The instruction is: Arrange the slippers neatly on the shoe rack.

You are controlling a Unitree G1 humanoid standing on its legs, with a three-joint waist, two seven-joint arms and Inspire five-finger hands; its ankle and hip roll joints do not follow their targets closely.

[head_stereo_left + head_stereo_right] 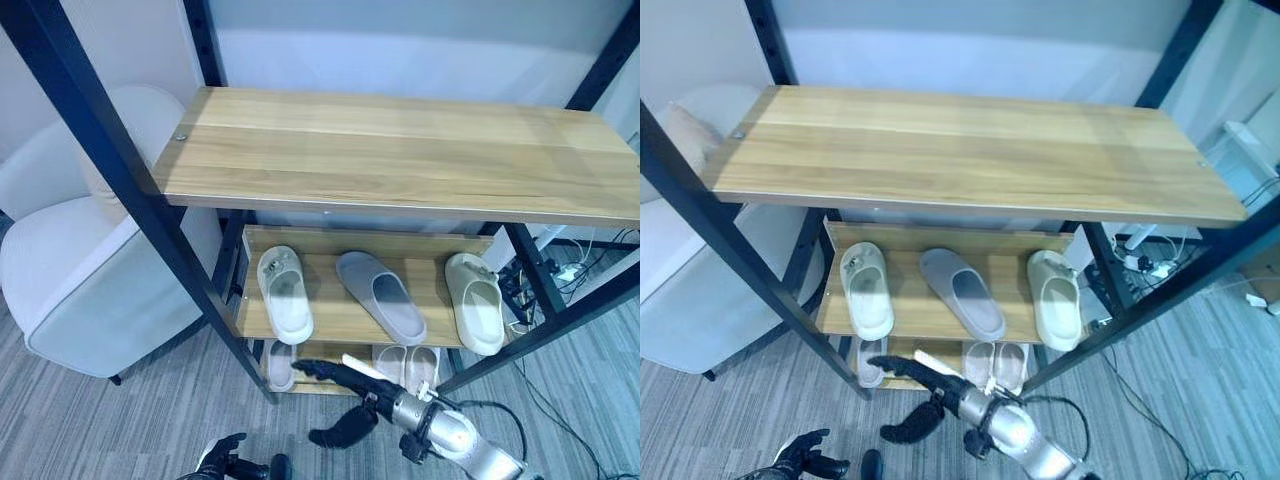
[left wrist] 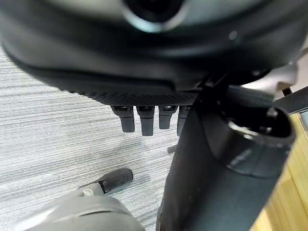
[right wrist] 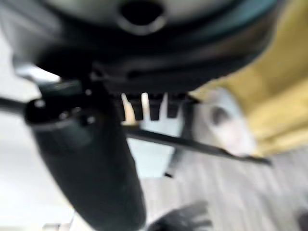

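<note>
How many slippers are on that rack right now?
6 that I can see. Middle shelf: cream slipper at left, grey slipper in the middle, cream slipper at right. Bottom shelf: one at left, a pair at right; others may be hidden.

The shoe rack (image 1: 120,170) had a matt black metal frame and smooth pale wood-grain shelves, the slippers (image 1: 382,296) looked like smooth matt foam or rubber, the armchair (image 1: 70,270) was pale cloth, and the floor (image 1: 90,420) was grey, streaked and matt.
</note>
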